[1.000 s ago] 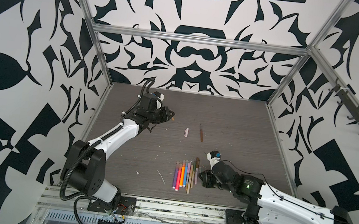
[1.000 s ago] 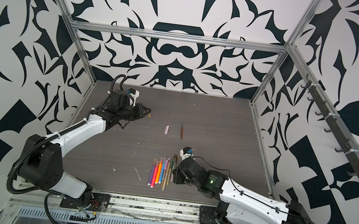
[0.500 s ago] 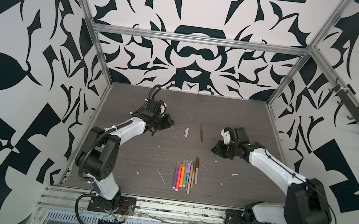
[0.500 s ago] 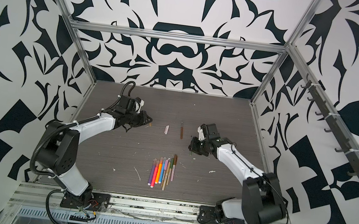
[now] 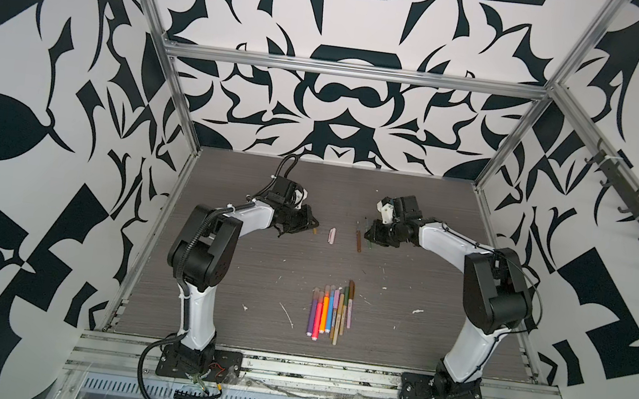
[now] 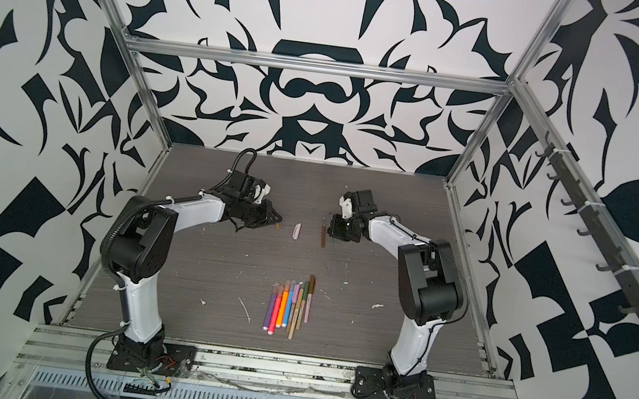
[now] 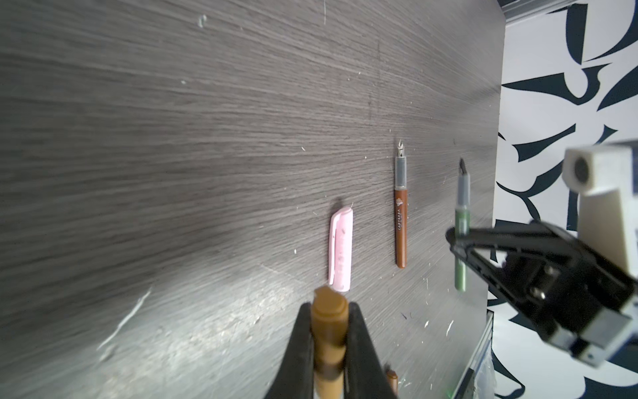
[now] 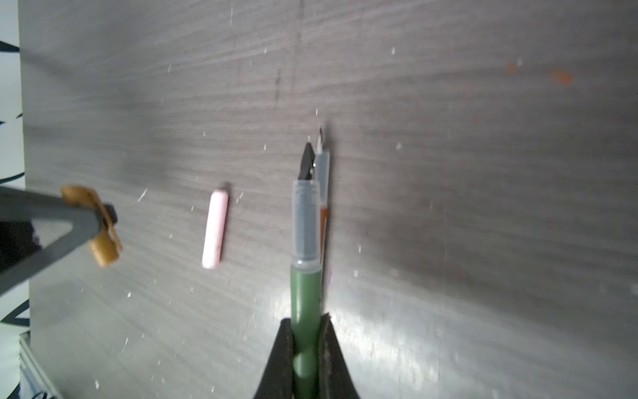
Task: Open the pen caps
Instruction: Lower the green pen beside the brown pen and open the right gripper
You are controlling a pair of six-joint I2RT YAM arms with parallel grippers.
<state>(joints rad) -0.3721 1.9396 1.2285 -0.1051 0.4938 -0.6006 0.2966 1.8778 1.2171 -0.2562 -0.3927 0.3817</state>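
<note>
Dark wood-grain table [image 5: 241,274] seen from above; at its far middle, two robot arms face each other; the left gripper [image 7: 329,312] is clamped on a tan pen cap [image 7: 328,302]; the right gripper [image 8: 306,323] grasps an olive pen [image 8: 303,286] (nib bare); between them on the table lie a pink cap [image 7: 341,252] and an uncapped brown pen [image 7: 400,229]; nearer, a row of pens [image 5: 330,311] lies side by side.

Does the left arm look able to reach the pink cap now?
Likely yes: the pink cap lies bare just ahead of the left claw, nothing between. But that claw is shut on a tan cap.
</note>
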